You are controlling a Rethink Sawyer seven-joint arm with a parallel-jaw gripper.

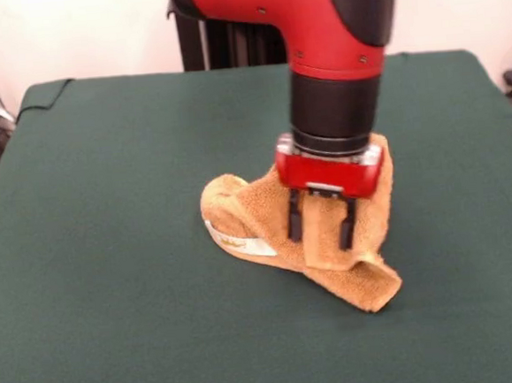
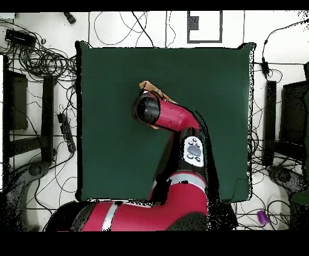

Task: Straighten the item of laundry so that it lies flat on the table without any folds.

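Jaws (image 1: 322,224) pinching towel (image 1: 258,211), green table (image 1: 110,256)

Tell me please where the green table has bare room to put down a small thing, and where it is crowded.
In the front view the table is bare on both sides of the towel, along the near edge, and behind it toward the pedestal. It is crowded only mid-table, where the gripper has its fingers closed on a raised fold of towel.

One towel (image 1: 258,213), one table (image 1: 110,256), one tool (image 1: 322,223)
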